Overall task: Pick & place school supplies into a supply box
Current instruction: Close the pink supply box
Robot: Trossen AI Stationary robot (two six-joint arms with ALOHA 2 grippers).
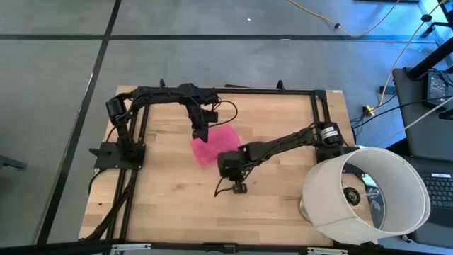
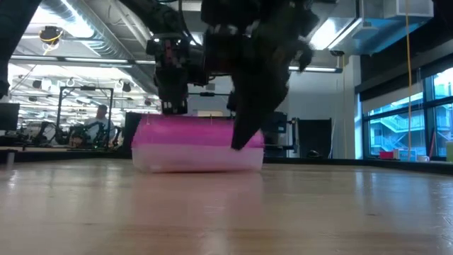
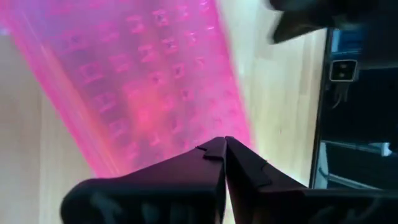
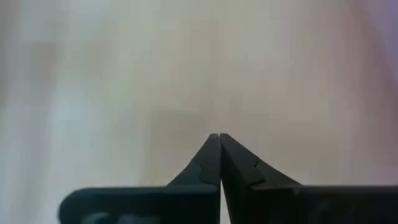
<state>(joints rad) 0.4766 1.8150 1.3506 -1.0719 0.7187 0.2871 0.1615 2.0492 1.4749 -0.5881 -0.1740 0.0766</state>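
The supply box (image 1: 216, 145), a clear case with a bright pink lid, lies mid-table; the low view shows it too (image 2: 198, 145). My left gripper (image 1: 200, 133) is shut and points down toward the lid (image 3: 149, 93); the low view shows it there as well (image 2: 172, 108). My right gripper (image 1: 239, 187) is shut and empty, nearer the table's near edge than the box. It hangs just above the wood (image 4: 214, 135) and points down in front of the box (image 2: 239, 142). No pens, pencils or scissors show loose on the table; the box's contents are hidden. My left gripper comes from above, pointing down, and its shut fingertips (image 2: 172, 112) are by the top of the pink lid near the box's far-left end (image 2: 159, 120). The box stays flat on the table. Whether the tips press on the lid, or reach it at all, I cannot tell.
A large white lampshade (image 1: 368, 195) lies on its side at the table's right near corner. A black frame (image 1: 226, 91) runs along the far edge and both sides. A thin dark line (image 1: 221, 185) sits beside my right gripper; pen or cable, I cannot tell. Bare wood (image 1: 163, 205) lies near-left.
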